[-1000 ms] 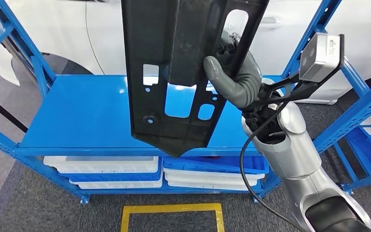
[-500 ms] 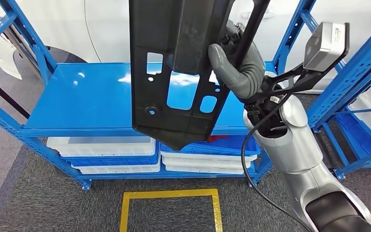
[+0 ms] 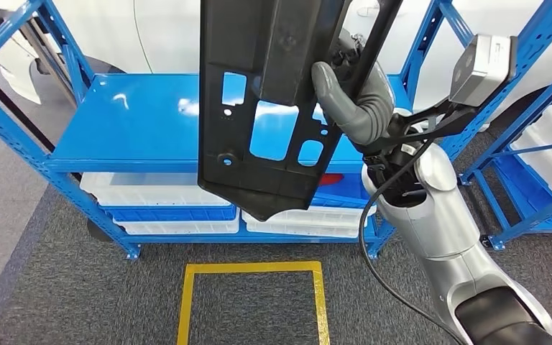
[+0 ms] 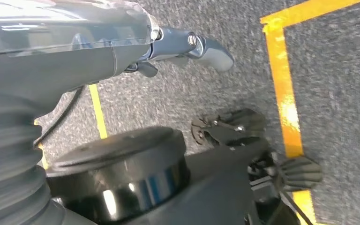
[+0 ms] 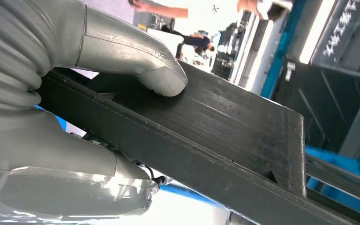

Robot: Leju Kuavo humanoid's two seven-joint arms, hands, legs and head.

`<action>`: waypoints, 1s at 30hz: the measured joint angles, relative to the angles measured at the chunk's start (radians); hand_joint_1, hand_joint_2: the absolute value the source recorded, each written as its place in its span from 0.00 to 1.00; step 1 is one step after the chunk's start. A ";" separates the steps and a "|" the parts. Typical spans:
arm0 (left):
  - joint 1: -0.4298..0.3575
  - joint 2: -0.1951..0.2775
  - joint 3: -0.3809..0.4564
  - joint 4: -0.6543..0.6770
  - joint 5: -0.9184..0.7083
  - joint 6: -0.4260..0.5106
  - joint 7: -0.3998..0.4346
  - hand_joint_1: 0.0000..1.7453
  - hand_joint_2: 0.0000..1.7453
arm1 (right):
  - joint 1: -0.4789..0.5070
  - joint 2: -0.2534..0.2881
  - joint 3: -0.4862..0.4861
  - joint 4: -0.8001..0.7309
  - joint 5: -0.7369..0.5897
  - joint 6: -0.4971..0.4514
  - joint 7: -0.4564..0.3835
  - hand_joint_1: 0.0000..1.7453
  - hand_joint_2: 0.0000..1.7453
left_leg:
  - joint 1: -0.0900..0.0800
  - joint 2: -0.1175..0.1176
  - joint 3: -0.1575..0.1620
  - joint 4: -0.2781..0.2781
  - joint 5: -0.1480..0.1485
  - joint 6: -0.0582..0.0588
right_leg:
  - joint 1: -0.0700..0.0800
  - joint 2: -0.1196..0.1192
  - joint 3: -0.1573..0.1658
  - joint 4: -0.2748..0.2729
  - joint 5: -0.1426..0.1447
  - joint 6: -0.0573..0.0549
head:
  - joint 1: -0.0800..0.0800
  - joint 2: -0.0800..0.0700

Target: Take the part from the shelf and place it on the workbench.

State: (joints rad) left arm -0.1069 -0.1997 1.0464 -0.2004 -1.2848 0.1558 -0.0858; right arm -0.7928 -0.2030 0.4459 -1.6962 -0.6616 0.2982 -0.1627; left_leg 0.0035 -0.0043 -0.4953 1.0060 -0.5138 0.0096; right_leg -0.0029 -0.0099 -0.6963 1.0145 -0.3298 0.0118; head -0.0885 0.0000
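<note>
A large flat black part [image 3: 259, 108] with several cut-outs hangs upright in front of the blue shelf [image 3: 136, 122], well above its top board. My right hand [image 3: 352, 100] grips the part's right edge, thumb across the front. In the right wrist view the thumb [image 5: 140, 56] presses on the part's [image 5: 225, 126] ribbed face and the fingers [image 5: 75, 178] wrap underneath. My left hand [image 4: 183, 44] hangs over the grey carpet with nothing in it, fingers apart.
White trays [image 3: 165, 194] lie on the shelf's lower levels. A second blue rack [image 3: 539, 144] stands to the right. A yellow taped square [image 3: 251, 302] marks the carpet in front of me. A white car [image 3: 172, 29] is parked behind the shelf.
The whole picture has shifted: the shelf sits higher and farther off, and more carpet and yellow square show, so the camera has moved back. My right hand still holds the part.
</note>
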 joint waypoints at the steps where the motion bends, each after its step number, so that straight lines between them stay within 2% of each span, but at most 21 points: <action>1: 0.001 0.000 0.000 0.000 0.000 0.000 0.001 0.00 1.00 | 0.007 -0.002 0.000 0.000 0.001 0.000 -0.003 1.00 1.00 | 0.003 0.003 -0.008 -0.003 0.012 0.008 | -0.001 0.003 -0.006 0.009 -0.015 0.005 | 0.000 0.000; 3: 0.003 0.000 0.000 0.001 0.000 -0.001 0.003 0.00 1.00 | 0.019 -0.008 0.000 0.000 0.006 -0.003 -0.008 1.00 1.00 | 0.007 0.009 -0.030 -0.007 0.041 0.019 | -0.004 0.008 -0.032 0.085 -0.103 0.014 | 0.000 0.000; 5: 0.003 0.000 0.000 0.001 -0.001 -0.003 0.004 0.00 1.00 | 0.031 -0.013 0.000 -0.002 0.011 -0.008 -0.013 1.00 1.00 | 0.006 0.010 -0.063 -0.005 0.066 0.022 | -0.008 0.008 -0.061 0.219 -0.194 0.022 | 0.000 0.000; 6: 0.003 0.000 0.000 0.001 -0.001 -0.004 0.005 0.00 1.00 | 0.038 -0.015 0.000 -0.003 0.013 -0.010 -0.014 1.00 1.00 | 0.006 0.011 -0.080 -0.003 0.079 0.021 | -0.010 0.008 -0.065 0.270 -0.206 0.025 | 0.000 0.000; 7: 0.003 0.000 0.000 0.001 -0.001 -0.005 0.006 0.00 1.00 | 0.043 -0.017 0.000 -0.004 0.015 -0.011 -0.015 1.00 1.00 | 0.007 0.011 -0.097 0.000 0.090 0.020 | -0.012 0.008 -0.055 0.294 -0.197 0.027 | 0.000 0.000; 8: 0.003 0.000 0.000 0.001 -0.001 -0.006 0.007 0.00 1.00 | 0.047 -0.019 0.000 -0.006 0.016 -0.012 -0.015 1.00 1.00 | 0.007 0.011 -0.115 0.004 0.101 0.017 | -0.014 0.008 -0.028 0.281 -0.172 0.028 | 0.000 0.000; 9: 0.003 0.000 0.000 0.001 -0.001 -0.007 0.007 0.00 1.00 | 0.049 -0.021 -0.001 -0.009 0.016 -0.012 -0.015 1.00 1.00 | 0.007 0.011 -0.131 0.008 0.111 0.014 | -0.016 0.008 0.018 0.235 -0.150 0.027 | 0.000 0.000; 11: 0.001 0.000 0.000 0.001 0.000 -0.007 0.007 0.00 1.00 | 0.049 -0.024 -0.002 -0.017 0.016 -0.012 -0.016 1.00 1.00 | 0.005 0.010 -0.156 0.016 0.128 0.005 | -0.015 0.009 0.128 0.095 -0.155 0.021 | 0.000 0.000; 12: 0.000 0.000 0.000 0.001 0.000 -0.007 0.007 0.00 1.00 | 0.049 -0.025 -0.003 -0.021 0.016 -0.013 -0.017 1.00 1.00 | 0.003 0.009 -0.161 0.018 0.137 -0.001 | -0.013 0.010 0.163 0.042 -0.168 0.016 | 0.000 0.000; 13: 0.000 0.000 0.000 0.001 -0.001 -0.007 0.006 0.00 1.00 | 0.049 -0.026 -0.004 -0.023 0.016 -0.013 -0.018 1.00 1.00 | 0.003 0.009 -0.163 0.016 0.146 -0.007 | -0.010 0.011 0.179 0.013 -0.178 0.010 | 0.000 0.000; 15: 0.001 0.000 0.000 0.001 -0.005 -0.004 -0.006 0.00 1.00 | 0.049 -0.028 -0.004 -0.025 0.016 -0.019 -0.018 1.00 1.00 | 0.005 0.008 -0.166 0.011 0.161 -0.020 | -0.009 0.010 0.169 0.004 -0.164 -0.007 | 0.000 0.000; 16: 0.002 0.000 0.000 0.001 -0.008 -0.001 -0.016 0.00 1.00 | 0.050 -0.028 -0.004 -0.026 0.016 -0.023 -0.018 1.00 1.00 | 0.006 0.007 -0.173 0.018 0.150 -0.025 | -0.010 0.008 0.161 0.001 -0.154 -0.016 | 0.000 0.000; 17: 0.003 0.001 -0.001 0.001 -0.010 0.003 -0.025 0.00 1.00 | 0.051 -0.029 -0.004 -0.027 0.016 -0.027 -0.017 1.00 1.00 | 0.007 0.006 -0.183 0.042 0.119 -0.028 | -0.011 0.007 0.151 -0.003 -0.142 -0.024 | 0.000 0.000; 20: 0.001 0.001 -0.002 0.001 -0.015 0.016 -0.035 0.00 1.00 | 0.055 -0.035 -0.004 -0.033 0.010 -0.030 -0.014 1.00 1.00 | 0.008 0.006 -0.228 0.215 -0.020 -0.033 | -0.009 0.014 0.106 -0.006 -0.106 -0.036 | 0.000 0.000; 21: 0.000 0.001 -0.003 0.001 -0.018 0.020 -0.035 0.00 1.00 | 0.058 -0.038 -0.004 -0.034 0.006 -0.029 -0.012 1.00 1.00 | 0.008 0.006 -0.234 0.272 -0.036 -0.034 | -0.007 0.018 0.091 -0.005 -0.094 -0.036 | 0.000 0.000; 22: -0.001 0.001 -0.005 0.001 -0.020 0.022 -0.034 0.00 1.00 | 0.061 -0.041 -0.004 -0.034 0.002 -0.028 -0.010 1.00 1.00 | 0.008 0.005 -0.228 0.303 -0.029 -0.032 | -0.005 0.022 0.077 -0.005 -0.082 -0.036 | 0.000 0.000; 23: -0.001 0.001 -0.006 0.001 -0.021 0.024 -0.032 0.00 1.00 | 0.064 -0.044 -0.004 -0.034 0.000 -0.027 -0.009 1.00 1.00 | 0.007 0.004 -0.205 0.297 -0.005 -0.028 | -0.002 0.030 0.063 -0.004 -0.070 -0.035 | 0.000 0.000; 25: 0.001 0.003 -0.008 0.001 -0.023 0.026 -0.028 0.00 1.00 | 0.067 -0.050 -0.004 -0.035 -0.002 -0.027 -0.009 1.00 1.00 | 0.004 -0.018 -0.114 0.187 0.030 -0.009 | 0.001 0.046 0.040 -0.003 -0.049 -0.031 | 0.000 0.000; 27: 0.004 0.006 -0.011 0.001 -0.024 0.027 -0.024 0.00 1.00 | 0.068 -0.056 -0.004 -0.037 -0.003 -0.027 -0.010 1.00 1.00 | 0.002 -0.052 -0.022 0.048 0.013 0.004 | 0.001 0.061 0.026 -0.002 -0.031 -0.023 | 0.000 0.000; 28: 0.005 0.007 -0.012 0.001 -0.024 0.027 -0.023 0.00 1.00 | 0.070 -0.059 -0.004 -0.038 -0.004 -0.026 -0.010 1.00 1.00 | 0.000 -0.061 0.000 0.009 0.000 0.006 | -0.001 0.069 0.023 -0.002 -0.023 -0.017 | 0.000 0.000; 30: 0.006 0.005 -0.015 0.001 -0.024 0.028 -0.021 0.00 1.00 | 0.072 -0.064 -0.004 -0.039 -0.005 -0.026 -0.011 1.00 1.00 | -0.001 -0.046 0.005 -0.011 0.004 0.004 | -0.005 0.084 0.019 -0.007 -0.008 -0.003 | 0.000 0.000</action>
State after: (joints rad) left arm -0.1005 -0.1944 1.0313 -0.1993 -1.3092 0.1841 -0.1070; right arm -0.7208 -0.2670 0.4419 -1.7352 -0.6664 0.2722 -0.1737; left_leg 0.0025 -0.0503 -0.4901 0.9946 -0.5100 0.0139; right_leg -0.0081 0.0740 -0.6773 1.0076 -0.3381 0.0090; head -0.0887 0.0000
